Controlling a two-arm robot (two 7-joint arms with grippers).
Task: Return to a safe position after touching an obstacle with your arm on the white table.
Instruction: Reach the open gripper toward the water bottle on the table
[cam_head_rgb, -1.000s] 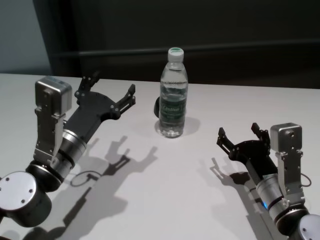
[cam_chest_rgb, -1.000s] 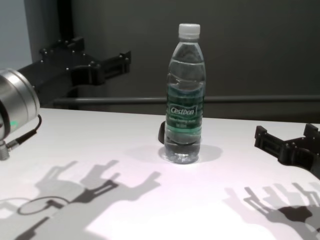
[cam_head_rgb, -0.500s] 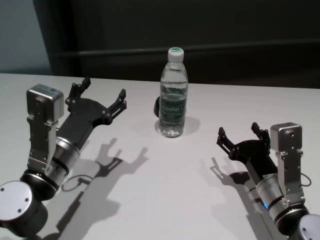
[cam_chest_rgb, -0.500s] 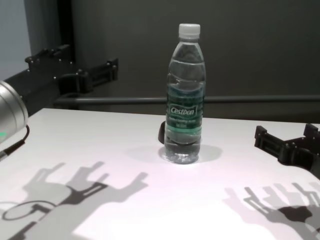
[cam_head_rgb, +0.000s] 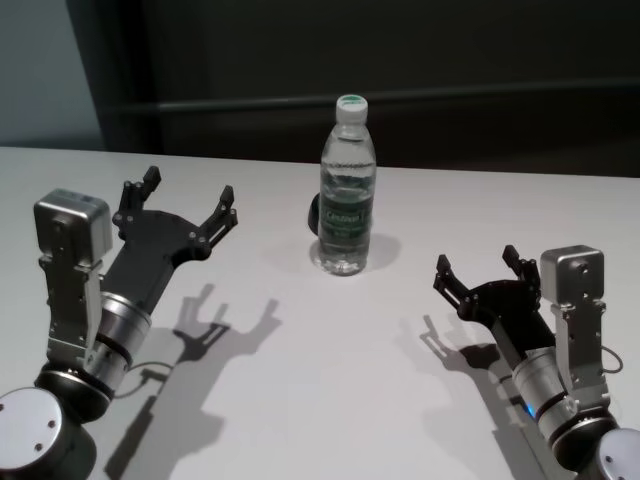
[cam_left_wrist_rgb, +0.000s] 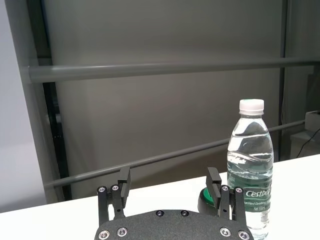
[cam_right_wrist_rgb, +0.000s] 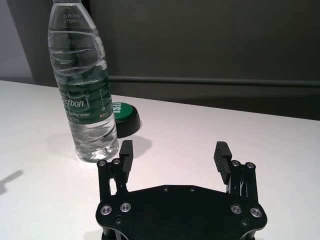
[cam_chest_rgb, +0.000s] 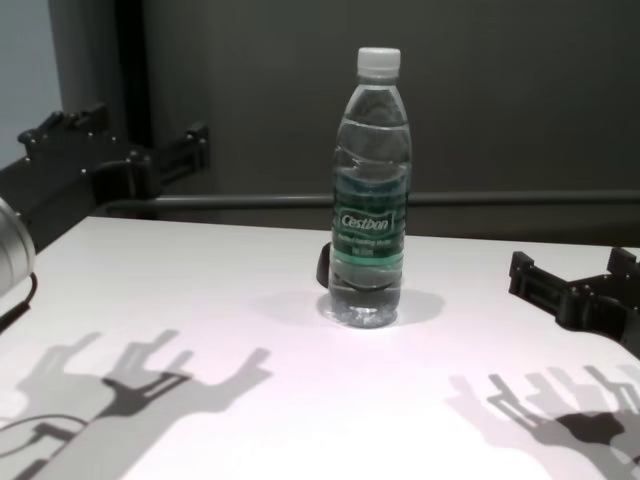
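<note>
Bottle: a tall bottle (cam_head_rgb: 346, 188) of clear ribbed plastic with a white screw cap and a green label with white lettering. It stands upright near the middle of the counter, toward the far edge, and nothing touches it.
Counter: the counter (cam_head_rgb: 330, 370) is a wide, flat, matte white top that carries sharp shadows of both arms.
Green disc: a low round dark object with a green top (cam_right_wrist_rgb: 123, 116) lies on the counter just behind the bottle's base, partly hidden by it in the head view.
Backdrop: a dark wall with a horizontal grey rail (cam_left_wrist_rgb: 160, 70) runs behind the counter.
Left hand: the left hand (cam_head_rgb: 178, 203) is a flat black plate with two short black fingers held wide apart and empty. It is raised above the counter, well to the left of the bottle, and points toward the far edge.
Left arm: a silver cylindrical wrist with a boxy grey camera housing, angled up and forward from the near left corner.
Change: compared with a second ago, the left hand has drawn back toward the robot and further left, so the gap to the bottle has widened. Its shadow has slid the same way. The bottle stands where it stood.
Right hand: the right hand (cam_head_rgb: 480, 273) is the same black two-finger shape, spread and empty, low over the counter's right side and well clear of the bottle. It is in the same place as before.
</note>
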